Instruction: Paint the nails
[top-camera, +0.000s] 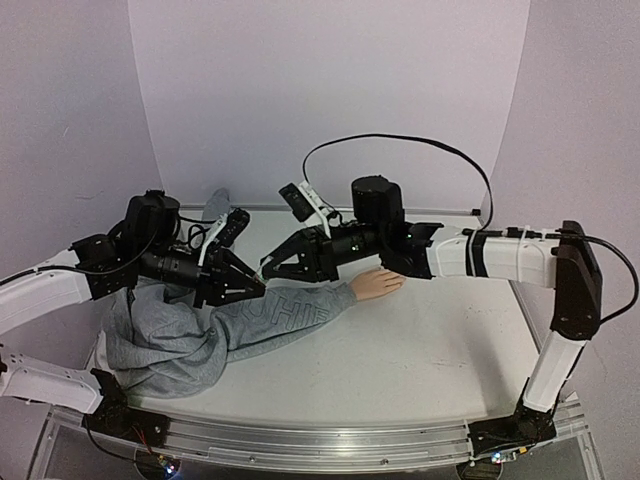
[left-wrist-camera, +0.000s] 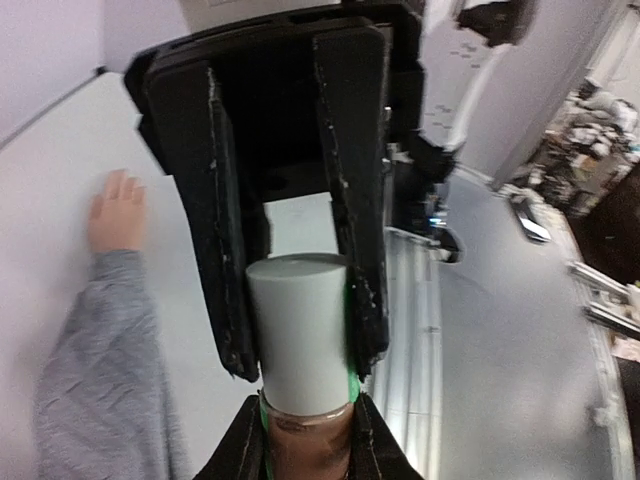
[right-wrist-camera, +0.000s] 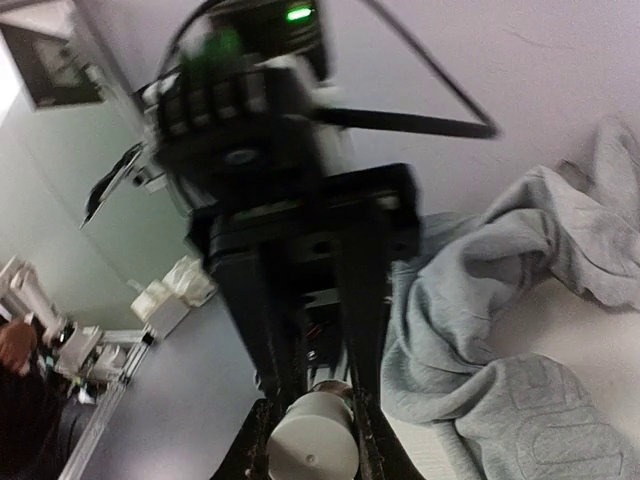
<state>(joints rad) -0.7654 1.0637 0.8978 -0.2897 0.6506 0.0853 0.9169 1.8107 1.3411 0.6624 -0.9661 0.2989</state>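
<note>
A small bottle of brownish polish (left-wrist-camera: 305, 452) with a white cap (left-wrist-camera: 300, 325) hangs above the grey sleeve (top-camera: 275, 320). My left gripper (left-wrist-camera: 305, 425) is shut on the glass body. From the opposite side, my right gripper (right-wrist-camera: 310, 445) is shut on the white cap (right-wrist-camera: 313, 450), its fingers (left-wrist-camera: 350, 200) pressed against both sides of it. The two grippers meet tip to tip (top-camera: 263, 272) in the top view. The peach mannequin hand (top-camera: 377, 284) lies flat on the table to the right of them, beneath the right arm. Its nails (left-wrist-camera: 120, 180) are too small to make out.
The grey sweatshirt body (top-camera: 160, 345) lies bunched at the left of the white table (top-camera: 430, 350). A metal rail (top-camera: 300, 445) runs along the near edge. Lilac walls close off the back and sides. A black cable (top-camera: 400, 140) loops above the right arm.
</note>
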